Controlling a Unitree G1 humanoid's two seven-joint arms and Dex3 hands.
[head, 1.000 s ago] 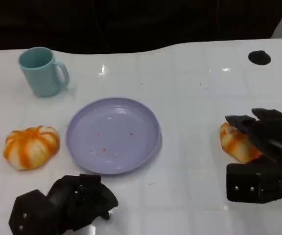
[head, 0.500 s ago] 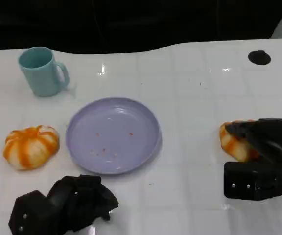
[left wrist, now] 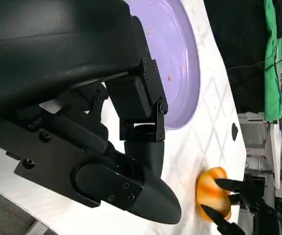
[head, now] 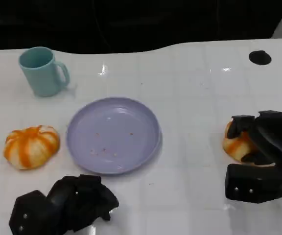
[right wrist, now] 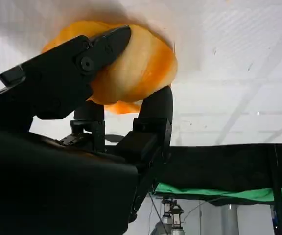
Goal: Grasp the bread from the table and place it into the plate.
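Right hand (head: 261,147) grasping bread (head: 237,146) at plate's (head: 82,147) 3 o'clock; lift and placing remain; left hand (head: 77,200) clenched, idle.

Bright overhead glare, soft focus

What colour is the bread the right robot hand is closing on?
Orange with pale cream stripes; the bread shows best in the right wrist view, between the right robot hand's fingers.

The bread (head: 238,145), a rounded orange-and-cream striped loaf, lay on the white worktop (head: 195,98) at the right, well apart from the plate (head: 113,134). The plate was a round lavender dish, upright at the worktop's middle, holding only a few reddish crumbs.
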